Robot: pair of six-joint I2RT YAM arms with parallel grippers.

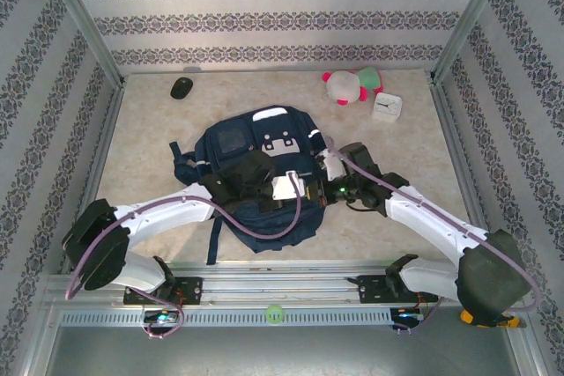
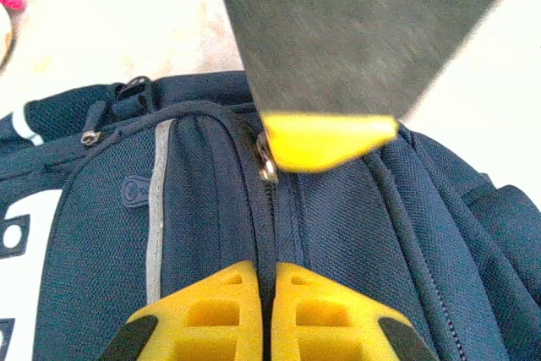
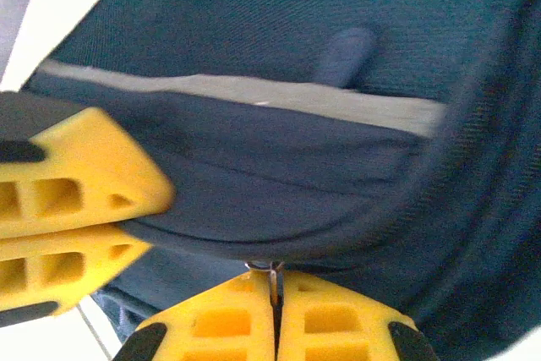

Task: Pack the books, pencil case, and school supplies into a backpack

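A: Where is the backpack [image 1: 256, 143]?

B: Flat in the middle of the table [image 1: 141, 147], patch side up, with both arms reaching onto it.

A: And the grippers?

B: The left gripper [image 2: 270, 314] has its fingers together, clamped on the backpack's fabric right at the zip line. The right gripper [image 3: 275, 320] is pinched on the metal pull [image 3: 271, 274].

A: So the step is working the zip open, I'd say.

B: It looks that way. To do it well, the left should act as an anchor and hold the fabric taut. The right should draw the pull along the curve of the track, low and in line with the teeth, not lifting off it. Otherwise the slider may snag the flap. If the whole bag drags across the table, the anchor is too weak.

A: Which way does the pull go?

B: I can't tell whether the stretch between the two grippers is zipped or not.

A: What does each view add?

B: The left wrist view shows the track running from its own fingers up to the pull, so the line of travel is plain. The right wrist view shows the pull caught between its pads, with the grey stripe [image 3: 254, 95] above and the left's fingers just beside. From the top the grips are too small to judge. It does place the backpack, with the mouse [image 1: 181, 87], plush [image 1: 351, 85] and clock [image 1: 386, 107] along the far edge, apart from it.
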